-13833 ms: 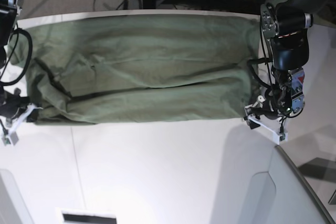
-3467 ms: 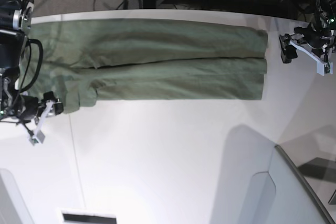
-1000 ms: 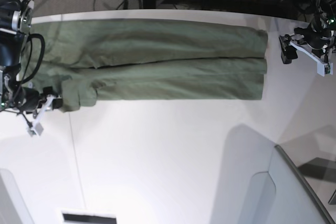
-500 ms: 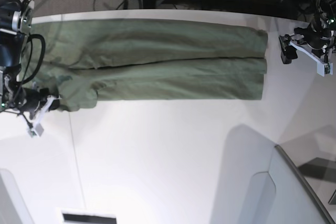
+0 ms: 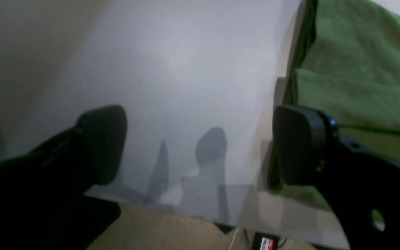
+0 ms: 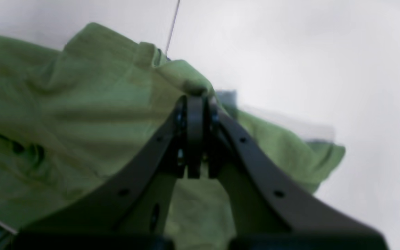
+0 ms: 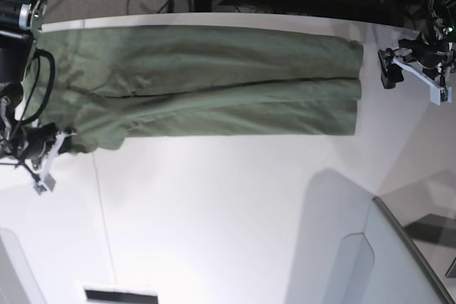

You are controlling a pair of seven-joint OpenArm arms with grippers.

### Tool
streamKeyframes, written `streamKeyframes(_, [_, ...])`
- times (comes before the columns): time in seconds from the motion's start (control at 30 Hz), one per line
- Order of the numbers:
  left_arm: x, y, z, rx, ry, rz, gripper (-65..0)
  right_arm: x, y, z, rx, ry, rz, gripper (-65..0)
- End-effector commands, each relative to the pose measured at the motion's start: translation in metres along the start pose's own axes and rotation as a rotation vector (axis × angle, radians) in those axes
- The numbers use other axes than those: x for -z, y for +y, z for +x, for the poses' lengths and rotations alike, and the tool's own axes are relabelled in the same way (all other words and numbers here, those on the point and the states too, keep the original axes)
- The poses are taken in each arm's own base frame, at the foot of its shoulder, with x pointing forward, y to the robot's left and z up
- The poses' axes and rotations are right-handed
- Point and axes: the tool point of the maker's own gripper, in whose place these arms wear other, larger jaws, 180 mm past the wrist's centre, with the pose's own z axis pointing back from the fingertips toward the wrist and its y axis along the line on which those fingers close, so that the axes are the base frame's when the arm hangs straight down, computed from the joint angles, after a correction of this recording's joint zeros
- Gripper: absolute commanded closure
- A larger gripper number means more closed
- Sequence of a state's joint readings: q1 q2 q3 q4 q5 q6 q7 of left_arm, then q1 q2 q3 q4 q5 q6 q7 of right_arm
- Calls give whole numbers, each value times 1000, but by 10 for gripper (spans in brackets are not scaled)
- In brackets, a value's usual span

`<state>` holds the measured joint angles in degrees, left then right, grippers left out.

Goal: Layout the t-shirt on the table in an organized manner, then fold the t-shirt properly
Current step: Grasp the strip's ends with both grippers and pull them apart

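- The t-shirt (image 7: 206, 80) lies as a long folded band along the far side of the table (image 7: 235, 211), its long axis running left-right in the base view.
- Your right gripper (image 6: 194, 100) is pinched tight on the shirt's near corner at the base view's left end; cloth bunches up at the tips.
- Your left gripper (image 5: 200, 146) stands wide, holding nothing, just off the opposite end, above bare table.
- From the left gripper, the shirt edge sits right beside one finger (image 5: 300, 146), apart from it.
- My read: the next fold runs along that long axis, so the left arm needs only a short reach to grab its end.
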<state>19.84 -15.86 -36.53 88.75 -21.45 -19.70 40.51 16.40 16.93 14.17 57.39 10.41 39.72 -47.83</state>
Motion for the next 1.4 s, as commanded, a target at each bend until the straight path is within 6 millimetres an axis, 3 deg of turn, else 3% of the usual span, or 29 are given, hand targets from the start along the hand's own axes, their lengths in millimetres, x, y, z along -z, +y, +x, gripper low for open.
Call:
streamKeyframes(0.0, [-3,4,13,11,-38,6,-650,-11,-10,11,-13,-32,-25,-9])
streamKeyframes(0.3, [-3,4,14,11,-39,6,-650,-22,10,-31,-83,71,-55,-9])
streamKeyframes(0.57, [3,-13,10,43,-20,-35,-650,-37,16,-62,-106,116,-89,-9])
streamKeyframes(0.97, [5,-16,18,37,-38,-40,-650,-34,32,-103,-36,158,-60,-12])
streamKeyframes(1.03, [5,-17,18,32,-41,-44,-650,-34,32,-111,-12,174,-60,-57])
streamKeyframes(1.17, [1,-20,27,41,-66,-49,-650,-48,24,-115,24,175,-98,-276])
streamKeyframes(1.27, [-7,-35,43,56,-122,-68,-650,-74,17,-108,12,110,-174,-429])
streamKeyframes(1.37, [-18,-57,58,49,-187,-131,-650,-98,13,-95,-11,34,-239,-443])
